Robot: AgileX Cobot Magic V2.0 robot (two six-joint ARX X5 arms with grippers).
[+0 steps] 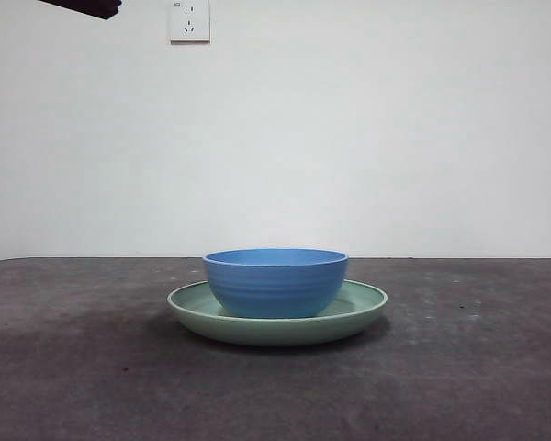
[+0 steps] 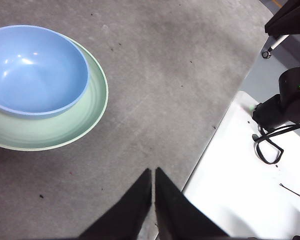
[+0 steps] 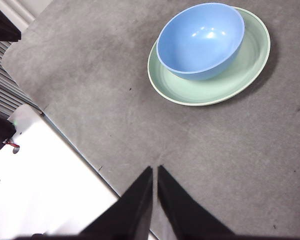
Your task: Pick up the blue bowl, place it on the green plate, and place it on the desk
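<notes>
The desk (image 1: 83,367) is a dark grey-brown, matte, faintly mottled surface running back to a plain white wall (image 1: 395,129), on which a white socket (image 1: 189,20) is mounted high above and to one side of the plate. The green plate (image 1: 363,303) sits flat on the desk, roughly central in the front view. The blue bowl (image 1: 275,283) stands upright inside the plate, resting on its floor; from the wrist views it sits off-centre, closer to one part of the rim than the other. The bowl's interior appears empty, showing only light reflections. The left gripper (image 2: 153,172) hangs above bare desk, well apart from the plate, jaws pressed together and holding nothing. The right gripper (image 3: 154,171) likewise hangs over bare desk well apart from the plate, jaws together and empty. A dark tip (image 1: 83,7) shows at the top corner of the front view; which arm it belongs to cannot be determined. A white board (image 2: 250,190) adjoins the desk edge.
</notes>
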